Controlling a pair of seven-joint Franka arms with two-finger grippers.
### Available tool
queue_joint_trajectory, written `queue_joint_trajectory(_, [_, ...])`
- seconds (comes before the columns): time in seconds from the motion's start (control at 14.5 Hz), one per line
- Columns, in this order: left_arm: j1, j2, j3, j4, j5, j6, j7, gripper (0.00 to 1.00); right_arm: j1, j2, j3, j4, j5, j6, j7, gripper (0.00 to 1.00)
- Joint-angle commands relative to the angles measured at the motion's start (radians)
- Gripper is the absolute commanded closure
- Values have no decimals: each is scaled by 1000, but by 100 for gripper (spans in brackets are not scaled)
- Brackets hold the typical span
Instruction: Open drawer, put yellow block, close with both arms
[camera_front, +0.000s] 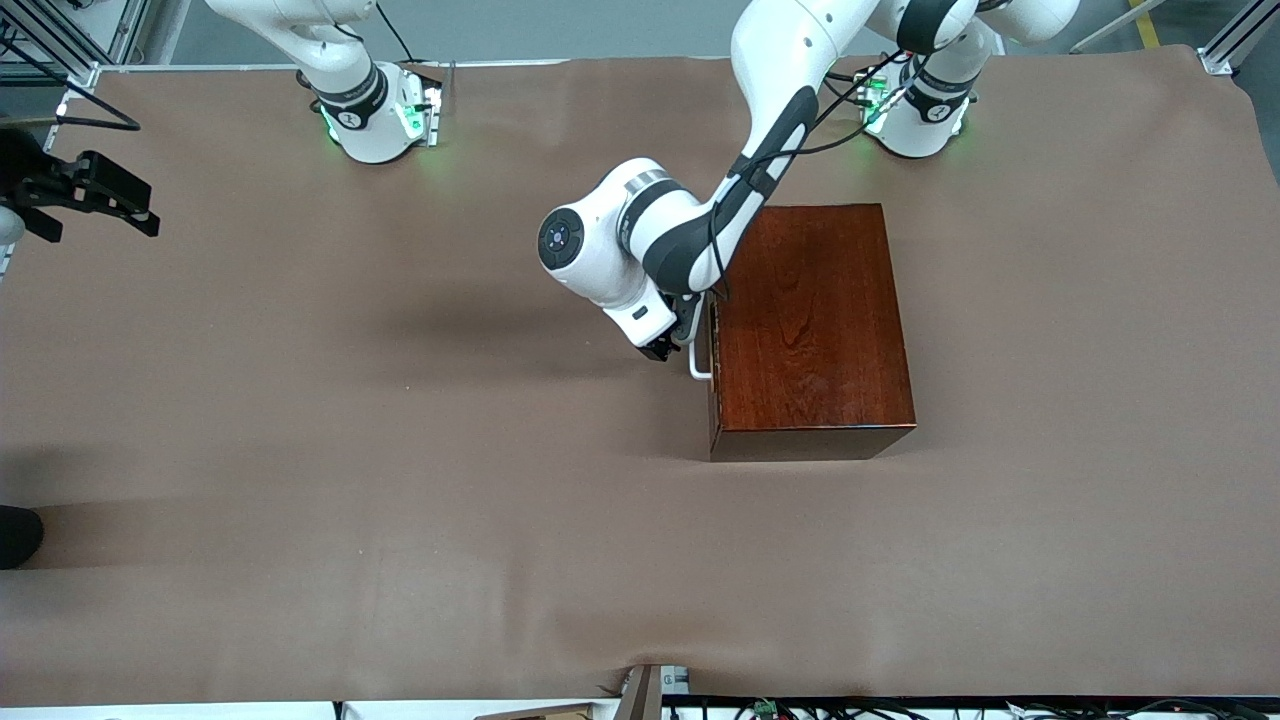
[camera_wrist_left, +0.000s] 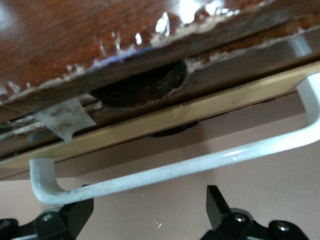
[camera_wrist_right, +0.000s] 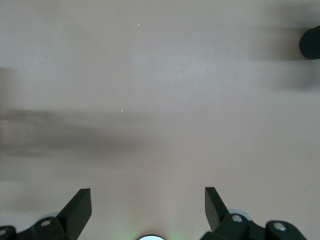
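Note:
The dark red-brown box (camera_front: 815, 320) stands on the table near the left arm's base. Its drawer looks pushed in, its white U-shaped handle (camera_front: 700, 362) facing the right arm's end of the table. My left gripper (camera_front: 672, 345) is open right at the handle. In the left wrist view the handle bar (camera_wrist_left: 165, 172) crosses just ahead of the open left gripper (camera_wrist_left: 148, 202), with the drawer's pale wood edge (camera_wrist_left: 150, 121) past it. My right gripper (camera_front: 105, 190) waits open and empty, raised at the right arm's end of the table (camera_wrist_right: 147, 196). The yellow block is out of view.
A brown cloth (camera_front: 400, 450) covers the table. A dark rounded object (camera_front: 18, 535) sits at the table's edge at the right arm's end, and also shows in the right wrist view (camera_wrist_right: 311, 42). A piece of grey tape (camera_wrist_left: 62, 120) is stuck on the box front.

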Motion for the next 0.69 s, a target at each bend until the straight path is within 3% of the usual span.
queue_joint_trajectory(0.0, [6,-30,1,-26,24,-47,-3,0,-6,-1,3,1,18,-2,17,0])
queue_joint_trajectory(0.35, [8,-52,9,-15,22,-4,90,0,-7,-1,3,-1,18,-3,17,0])
queue_joint_trajectory(0.62, [20,-168,16,-20,24,62,191,0,-9,-1,3,-1,18,-5,17,0])
